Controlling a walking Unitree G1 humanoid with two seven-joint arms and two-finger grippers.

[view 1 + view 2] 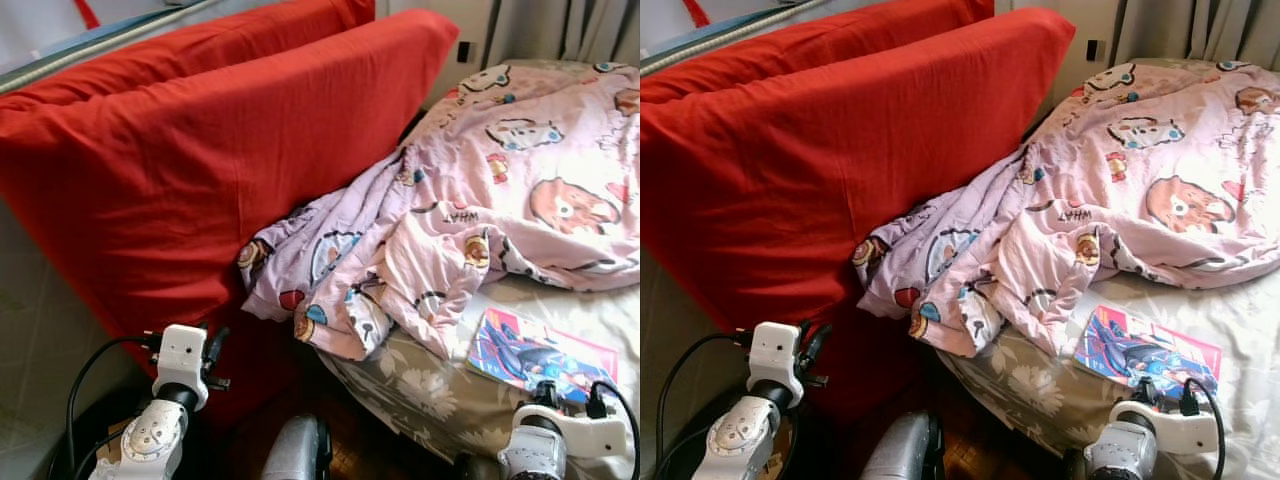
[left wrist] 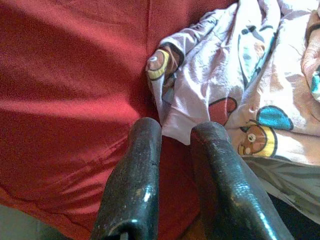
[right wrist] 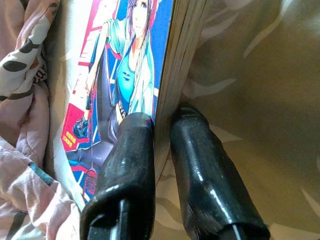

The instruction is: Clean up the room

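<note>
1. Right gripper (image 3: 161, 150) is open around the page edge of the comic book (image 1: 1145, 347), which is lying on the bed (image 1: 1040, 385) beside the pink blanket (image 1: 1120, 190), presumably for lifting it away.
2. Left gripper (image 2: 175, 150) is hovering, narrowly parted and empty, at the red cushion (image 1: 200, 170).

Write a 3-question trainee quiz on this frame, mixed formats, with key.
1. True or false: the right end effector has its fingers on either side of the comic book edge.
2. The pink blanket drapes off the bed against: A) the red mattress B) a chair C) a desk?
3. Fill in: the left end effector points at the blanket's ___ near the red fabric.

Key: 1 true; 2 A; 3 corner.
</note>
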